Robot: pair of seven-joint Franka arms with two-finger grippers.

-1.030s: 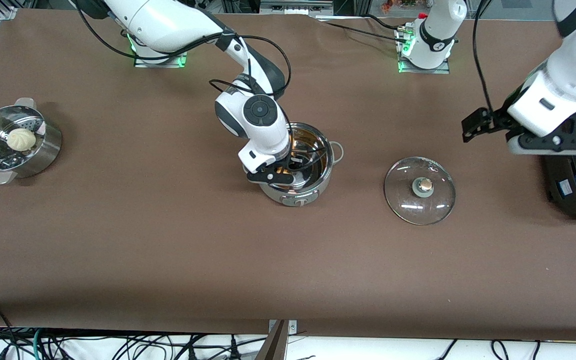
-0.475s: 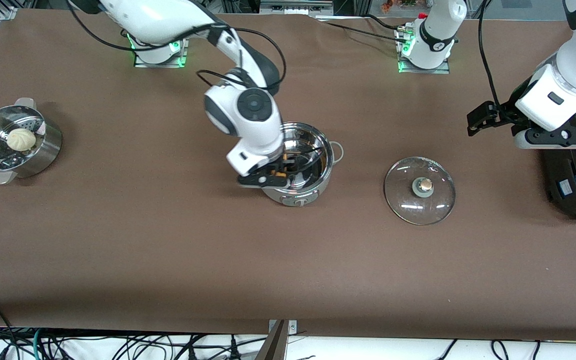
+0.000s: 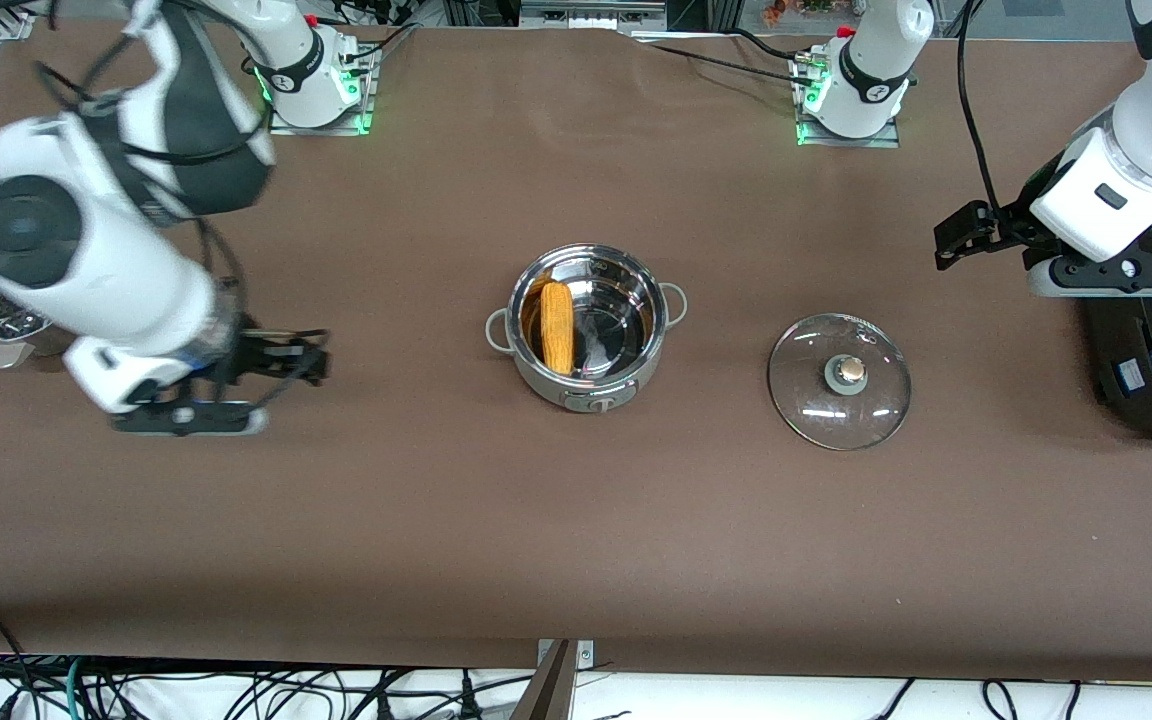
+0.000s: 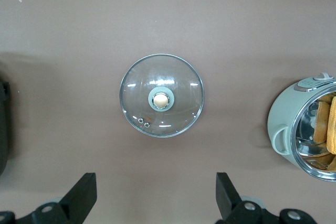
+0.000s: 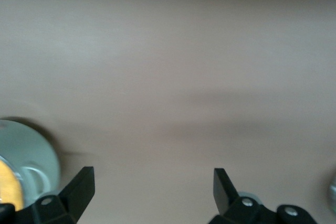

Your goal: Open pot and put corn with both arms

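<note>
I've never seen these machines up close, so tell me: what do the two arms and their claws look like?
Both arms are glossy white rounded shells with black joints. The right arm has a round dark cap on its wrist, with loose black cables looping alongside. The left arm trails a black cable too. Each base glows green. The left gripper and right gripper each have two flat black wedge-shaped fingers.

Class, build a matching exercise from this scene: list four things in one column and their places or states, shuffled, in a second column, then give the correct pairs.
Things:
1. corn
2. glass lid
3. right gripper
4. left gripper

Places or states:
A. flat on the table beside the pot
B. open, above the glass lid
C. lying inside the pot
D. open, over bare table toward the right arm's end

Pairs: 1-C, 2-A, 3-D, 4-B
</note>
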